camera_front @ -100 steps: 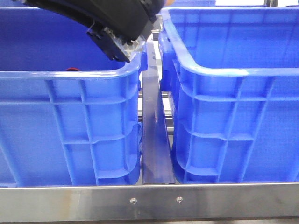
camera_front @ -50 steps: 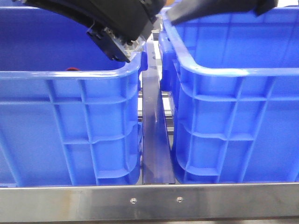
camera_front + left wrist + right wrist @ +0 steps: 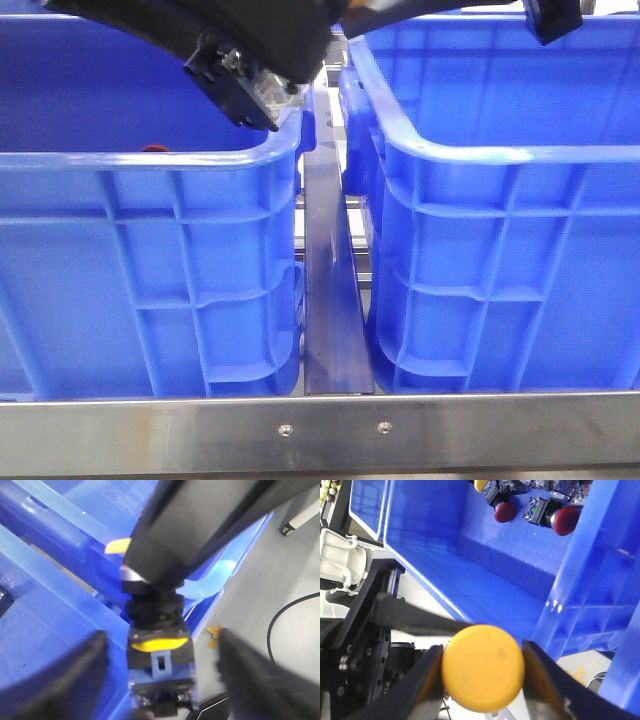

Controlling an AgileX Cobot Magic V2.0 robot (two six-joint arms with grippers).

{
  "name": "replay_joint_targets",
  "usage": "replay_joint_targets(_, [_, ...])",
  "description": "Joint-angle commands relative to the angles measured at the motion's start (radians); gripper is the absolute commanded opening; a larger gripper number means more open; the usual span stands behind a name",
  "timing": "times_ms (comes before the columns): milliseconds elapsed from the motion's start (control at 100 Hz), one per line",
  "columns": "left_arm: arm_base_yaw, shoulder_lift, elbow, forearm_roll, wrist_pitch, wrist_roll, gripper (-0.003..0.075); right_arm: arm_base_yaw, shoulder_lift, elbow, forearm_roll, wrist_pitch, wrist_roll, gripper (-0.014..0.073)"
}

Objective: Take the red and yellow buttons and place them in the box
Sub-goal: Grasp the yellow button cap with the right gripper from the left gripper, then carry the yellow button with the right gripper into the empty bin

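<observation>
Light is bright and even from overhead, laying white glare on the right crate (image 3: 500,155) rim and a dull sheen on the metal rail (image 3: 320,430). Near the left gripper (image 3: 162,665) its fingers (image 3: 65,675) blur into dark smears, the arm above them soft too. By the right gripper (image 3: 482,670) the yellow button (image 3: 483,668) is sharp, with specular spots on the blue wall (image 3: 555,607) beside it.

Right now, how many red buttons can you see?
2: one red button and another beside it, both lying inside the crate; more may be hidden.
</observation>
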Motion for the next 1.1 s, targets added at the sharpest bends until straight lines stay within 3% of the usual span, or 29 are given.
replay_joint_targets(0, [-0.006,-0.019,-0.036,-0.020,-0.064,-0.003,0.0524,-0.033,-0.032,-0.055,0.062,-0.012,-0.035,0.0197])
replay_joint_targets(240, [-0.006,-0.019,-0.036,-0.020,-0.064,-0.003,0.0524,-0.234,-0.074,-0.136,0.026,-0.038,-0.198,0.0197])
replay_joint_targets(370, [-0.006,-0.019,-0.036,-0.020,-0.064,-0.003,0.0524,-0.308,-0.087,-0.136,-0.084,-0.125,-0.276,0.0197])
replay_joint_targets(580, [-0.006,-0.019,-0.036,-0.020,-0.064,-0.003,0.0524,-0.296,-0.086,-0.046,-0.284,-0.448,-0.281,0.0197])
replay_joint_targets(780, [-0.006,-0.019,-0.036,-0.027,-0.064,-0.003,0.0524,-0.258,-0.059,0.085,-0.288,-0.806,-0.287,0.0197])
replay_joint_targets(1090, [-0.006,-0.019,-0.036,-0.046,-0.064,-0.003,0.0522,-0.189,0.143,0.084,-0.288,-1.133,-0.287,0.0197])
